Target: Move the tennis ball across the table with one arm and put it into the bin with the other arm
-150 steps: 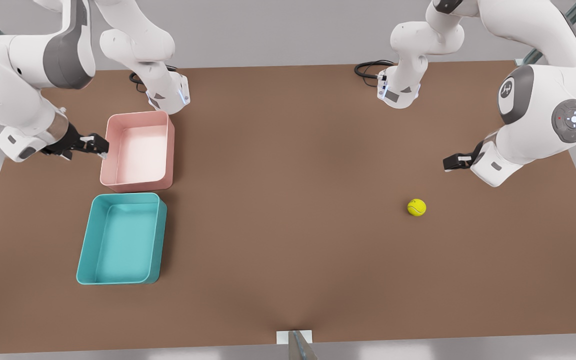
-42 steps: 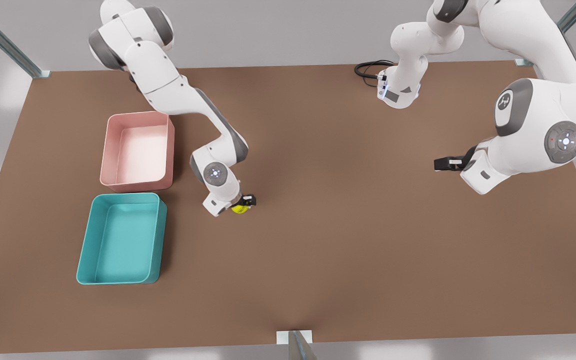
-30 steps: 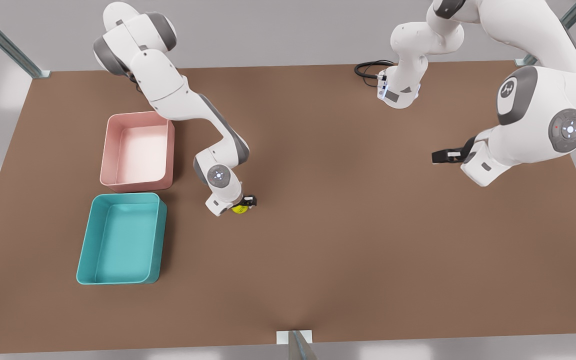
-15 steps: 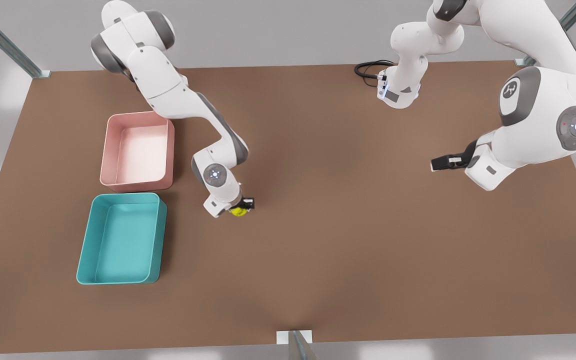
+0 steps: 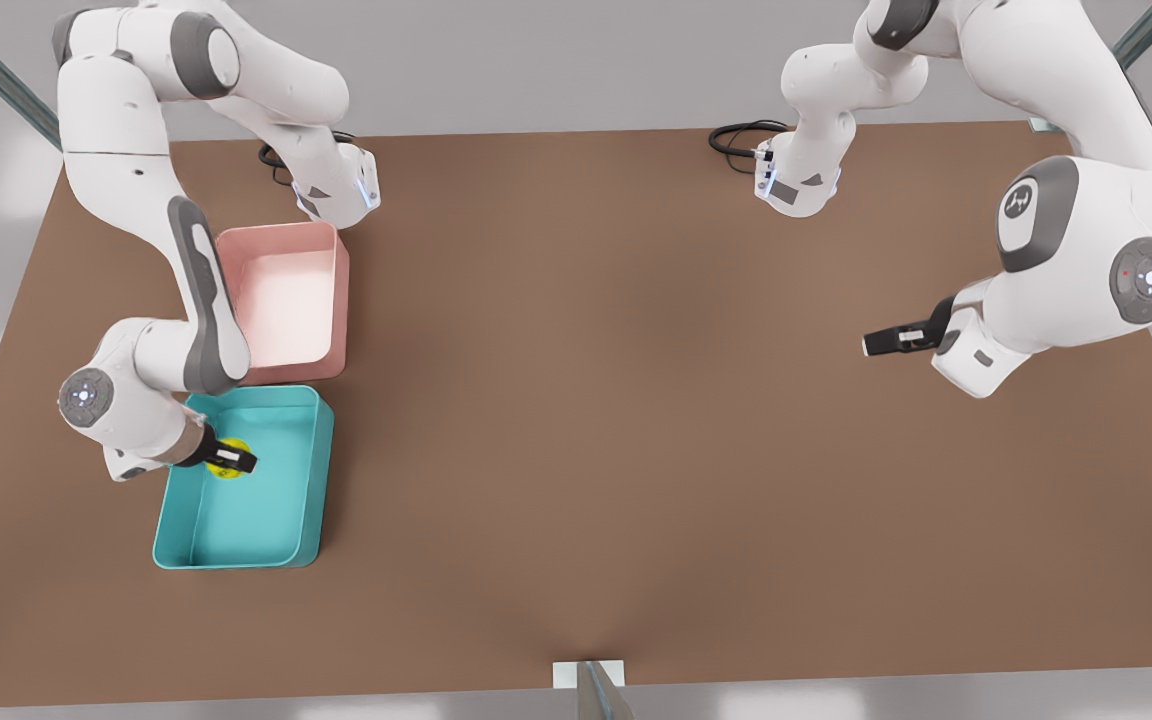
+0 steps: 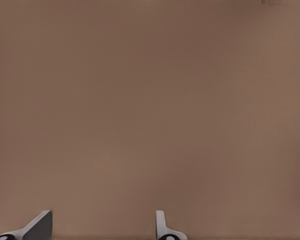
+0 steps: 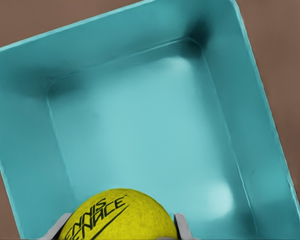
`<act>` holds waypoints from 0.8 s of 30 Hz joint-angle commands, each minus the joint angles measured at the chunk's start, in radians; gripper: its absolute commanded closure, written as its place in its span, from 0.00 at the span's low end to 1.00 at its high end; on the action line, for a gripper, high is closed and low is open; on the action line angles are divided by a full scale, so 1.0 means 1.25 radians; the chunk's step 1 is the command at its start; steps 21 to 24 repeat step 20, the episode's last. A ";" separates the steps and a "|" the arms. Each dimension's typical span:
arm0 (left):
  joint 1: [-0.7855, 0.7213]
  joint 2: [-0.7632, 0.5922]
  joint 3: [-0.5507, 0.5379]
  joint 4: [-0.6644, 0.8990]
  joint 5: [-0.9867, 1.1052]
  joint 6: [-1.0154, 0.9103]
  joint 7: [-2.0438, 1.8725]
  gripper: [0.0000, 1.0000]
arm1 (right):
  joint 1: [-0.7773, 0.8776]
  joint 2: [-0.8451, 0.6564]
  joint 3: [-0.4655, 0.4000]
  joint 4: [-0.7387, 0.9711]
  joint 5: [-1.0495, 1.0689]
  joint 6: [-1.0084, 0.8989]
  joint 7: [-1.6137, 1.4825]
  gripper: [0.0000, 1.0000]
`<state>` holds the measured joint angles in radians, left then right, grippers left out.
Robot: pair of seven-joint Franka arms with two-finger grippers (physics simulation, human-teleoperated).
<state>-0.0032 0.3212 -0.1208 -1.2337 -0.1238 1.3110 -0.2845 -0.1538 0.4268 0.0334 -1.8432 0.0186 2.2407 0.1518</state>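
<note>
Since half a second ago the ball (image 5: 230,470) has travelled from mid-surface to above the bin (image 5: 308,480), carried by the right gripper (image 5: 234,462) at the front view's left. In the right wrist view its jaws pinch the ball (image 7: 118,216) from both sides over the bin (image 7: 250,115) floor, nearer the centre than either end wall.

I judge the main risk is a bounce: let go from height, the ball could hop the low walls, or strike a wall and roll out onto the surface (image 5: 636,400).

A ball has no long axis; its printed lettering faces the wrist camera.

Farther right, the left gripper (image 5: 886,340) waits over bare surface, jaws spread.
</note>
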 commanded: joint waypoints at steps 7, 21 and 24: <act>0.000 0.000 0.000 0.000 0.001 -0.001 -0.013 0.00 | 0.006 0.049 -0.008 0.078 0.004 -0.150 -0.354 0.00; 0.006 0.001 0.000 -0.007 0.001 -0.019 -0.013 0.00 | 0.165 -0.260 -0.002 0.298 -0.057 -0.670 0.065 0.00; 0.006 0.001 0.000 -0.007 0.001 -0.019 -0.013 0.00 | 0.165 -0.260 -0.002 0.298 -0.057 -0.670 0.065 0.00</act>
